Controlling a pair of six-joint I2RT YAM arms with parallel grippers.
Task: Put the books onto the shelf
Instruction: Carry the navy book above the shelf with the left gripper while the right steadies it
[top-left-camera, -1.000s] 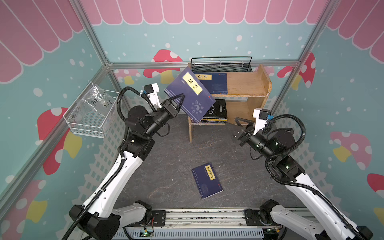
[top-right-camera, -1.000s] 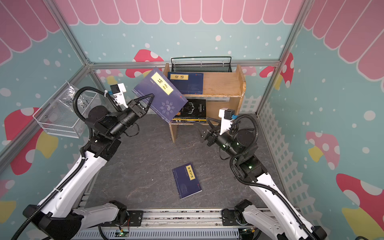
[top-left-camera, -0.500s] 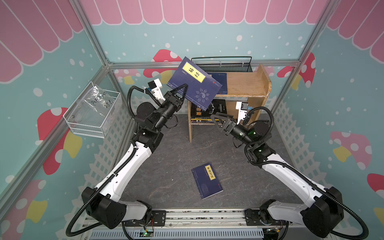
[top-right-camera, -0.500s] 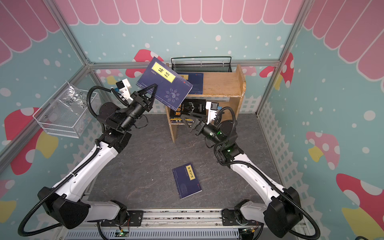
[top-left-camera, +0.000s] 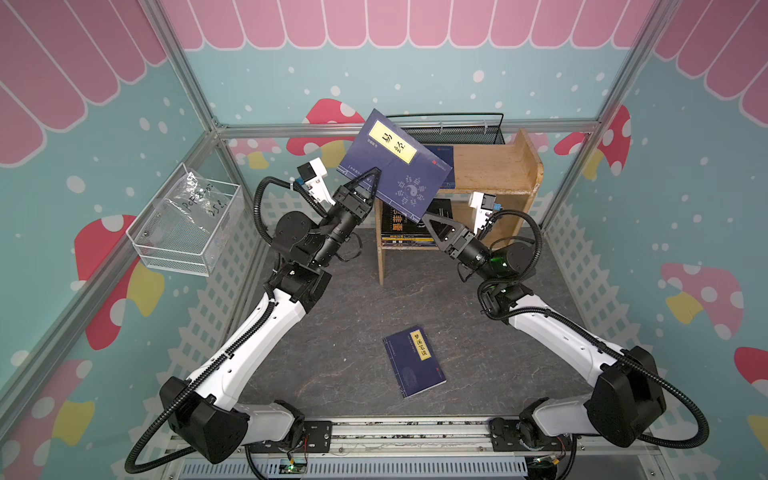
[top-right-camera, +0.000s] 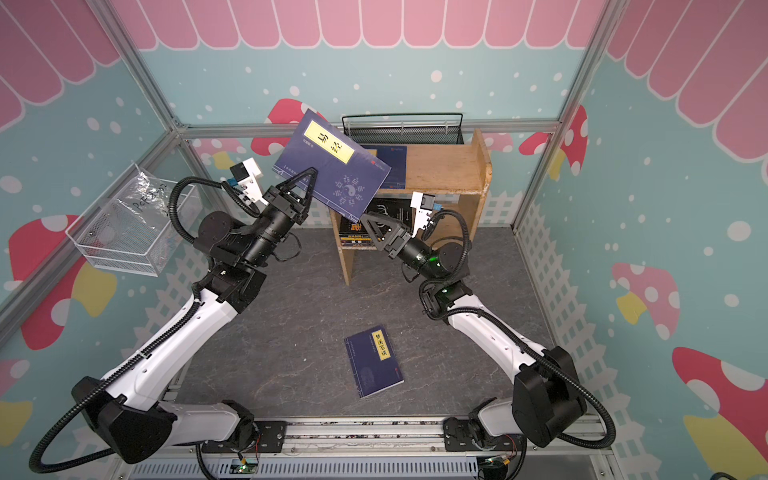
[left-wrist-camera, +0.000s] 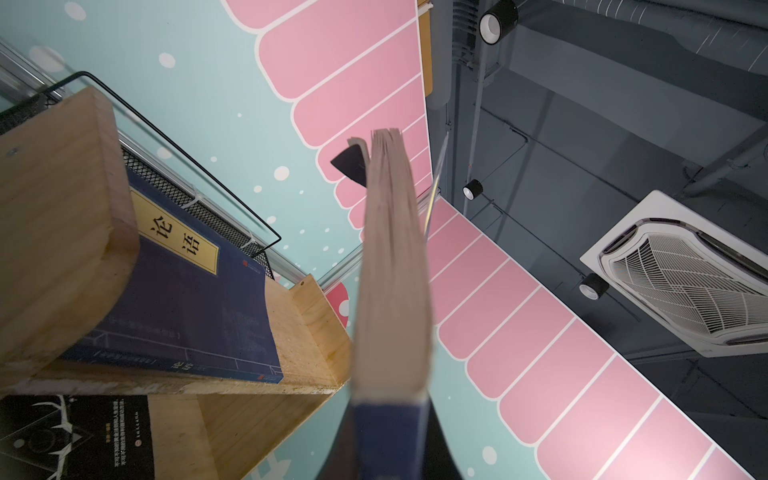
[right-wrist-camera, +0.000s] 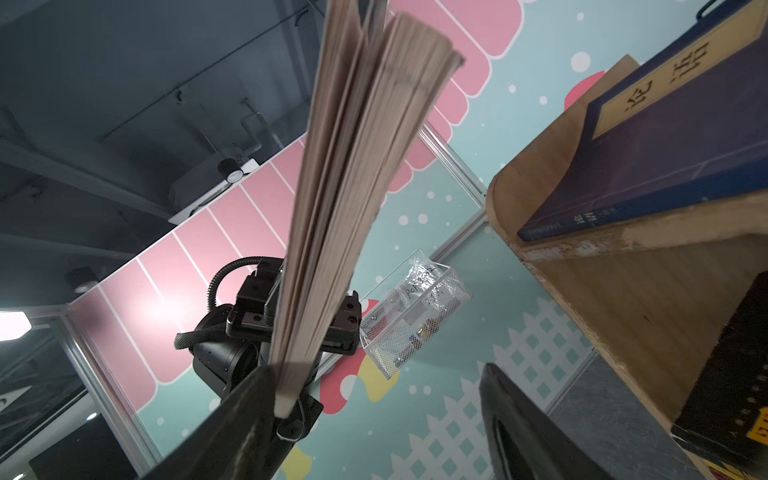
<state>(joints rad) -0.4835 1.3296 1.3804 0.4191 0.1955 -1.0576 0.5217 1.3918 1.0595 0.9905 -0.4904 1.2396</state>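
My left gripper (top-left-camera: 374, 176) (top-right-camera: 312, 173) is shut on the lower edge of a navy book (top-left-camera: 395, 166) (top-right-camera: 332, 166) with a yellow label, held tilted in the air in front of the left end of the light-wood shelf (top-left-camera: 490, 166) (top-right-camera: 449, 166). In the left wrist view its pages (left-wrist-camera: 392, 270) rise edge-on from my gripper (left-wrist-camera: 390, 440). My right gripper (top-left-camera: 430, 218) (right-wrist-camera: 376, 374) is open, one finger against the book's lower corner (right-wrist-camera: 286, 399). Another navy book (left-wrist-camera: 187, 291) lies on the top tier, black books (top-left-camera: 405, 224) on the lower one. A third navy book (top-left-camera: 415, 363) (top-right-camera: 374, 361) lies on the floor.
A black mesh basket (top-left-camera: 453, 131) stands behind the shelf. A white wire basket (top-left-camera: 187, 228) hangs on the left wall. The arms' base rail (top-left-camera: 395, 432) runs along the front edge. Aluminium frame posts (top-left-camera: 573, 183) close the back corners.
My left arm has lifted the navy book up and right, over the shelf's left end. My right arm has swung in from the right to the book's lower corner.
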